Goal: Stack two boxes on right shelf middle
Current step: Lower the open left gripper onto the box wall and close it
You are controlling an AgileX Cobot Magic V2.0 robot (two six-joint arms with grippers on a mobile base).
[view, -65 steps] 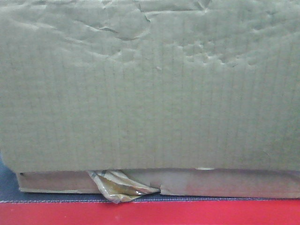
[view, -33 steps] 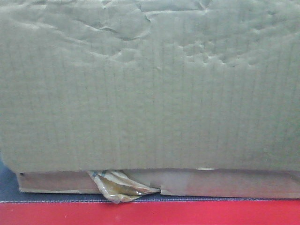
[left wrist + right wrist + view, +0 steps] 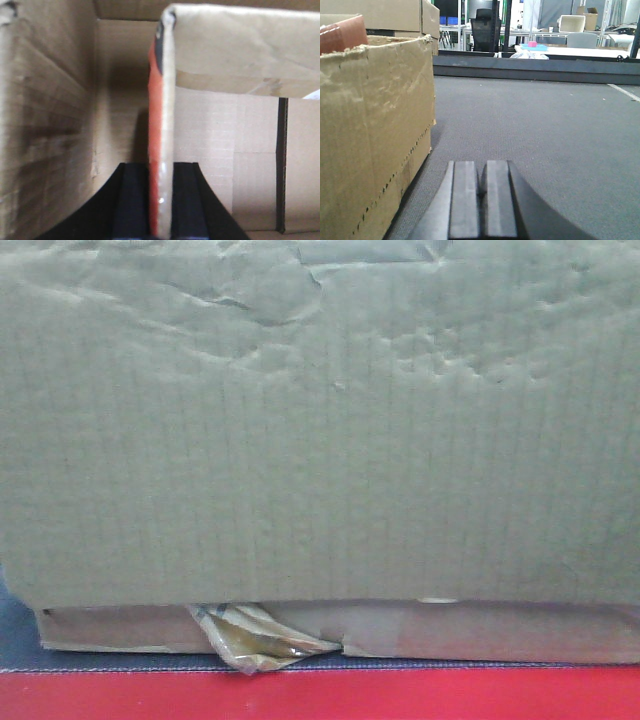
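In the front view the large box (image 3: 320, 420), brown cardboard with a creased face, fills almost the whole frame. It rests on the flatter box (image 3: 480, 630), whose torn yellowish tape flap (image 3: 255, 640) hangs at the front. My left gripper (image 3: 160, 167) is shut on an upright cardboard wall (image 3: 168, 100) with red-orange tape on its left side; cardboard box insides surround it. My right gripper (image 3: 481, 167) is shut and empty, low over the grey mat, just right of a cardboard box (image 3: 370, 135). The shelf is out of view.
The boxes stand on a grey mat (image 3: 18, 640) with a red front edge (image 3: 320, 695). In the right wrist view the mat (image 3: 545, 130) stretches ahead to a dark rail (image 3: 535, 70); beyond it are tables, a chair and more boxes.
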